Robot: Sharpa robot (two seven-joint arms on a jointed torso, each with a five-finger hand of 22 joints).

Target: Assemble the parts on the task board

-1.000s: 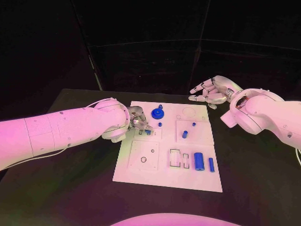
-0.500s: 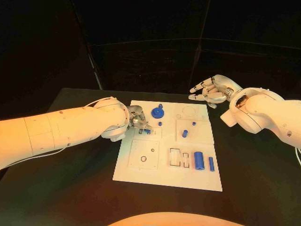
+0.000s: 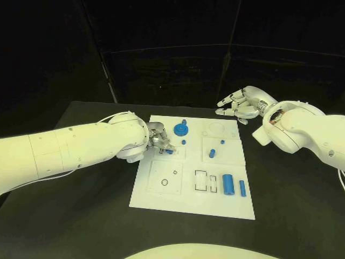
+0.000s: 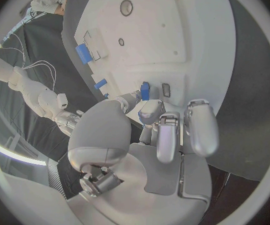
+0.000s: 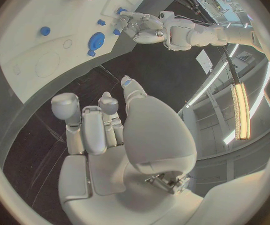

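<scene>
**Left hand working a small blue piece at the board's left edge**

At the left edge of the task board, toward its far corner, the left hand is pinching a small blue part between fingertips, with its other fingers hanging loose beside it. The piece is hovering right by a small rectangular slot, so it looks to me as if the hand is lining it up to seat there. The part's long axis seems to be running roughly parallel to that slot, though whether its end is touching the board I cannot tell.

Beyond the far right corner, off the board, the right hand is waiting above the table with fingers apart and nothing in them, probably keeping clear of the work.

Near the board's right edge, a blue cylinder and a thin blue bar are lying side by side, long axes pointing toward the far edge. A round blue gear-like piece is sitting near the far edge.
</scene>
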